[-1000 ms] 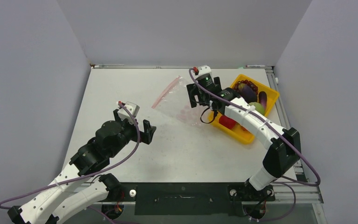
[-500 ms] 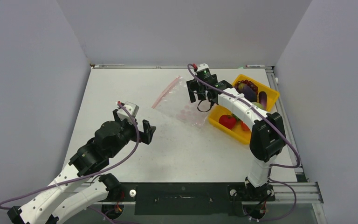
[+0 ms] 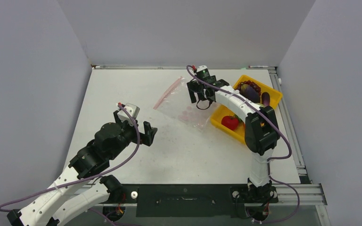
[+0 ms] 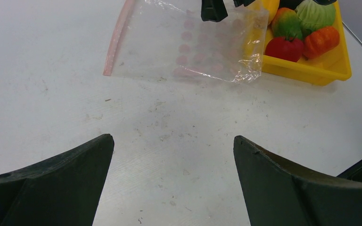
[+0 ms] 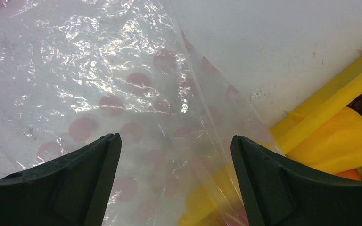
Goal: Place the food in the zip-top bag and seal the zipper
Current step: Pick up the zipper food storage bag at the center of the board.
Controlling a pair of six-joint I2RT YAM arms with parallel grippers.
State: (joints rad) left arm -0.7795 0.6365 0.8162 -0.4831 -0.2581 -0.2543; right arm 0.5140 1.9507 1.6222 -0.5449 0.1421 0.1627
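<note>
The clear zip-top bag (image 3: 184,106) with pink dots lies flat at the table's far middle; it also shows in the left wrist view (image 4: 193,42) and the right wrist view (image 5: 103,84). Its pink zipper (image 3: 168,92) runs along its left edge, also seen in the left wrist view (image 4: 117,38). The food sits in a yellow tray (image 3: 275,96): dark grapes (image 3: 250,86), an eggplant (image 3: 266,98), a red piece (image 3: 229,122). My right gripper (image 3: 201,92) is open and empty, just above the bag's far right corner. My left gripper (image 3: 143,128) is open and empty over bare table, nearer than the bag.
The yellow tray's left wall touches the bag's right edge, with red, orange and green pieces inside it. Grey walls enclose the table on three sides. A metal rail (image 3: 292,136) runs along the right edge.
My right gripper has moved down, above the bag's far right corner. The red piece in the tray is now uncovered. The left arm has not moved.
</note>
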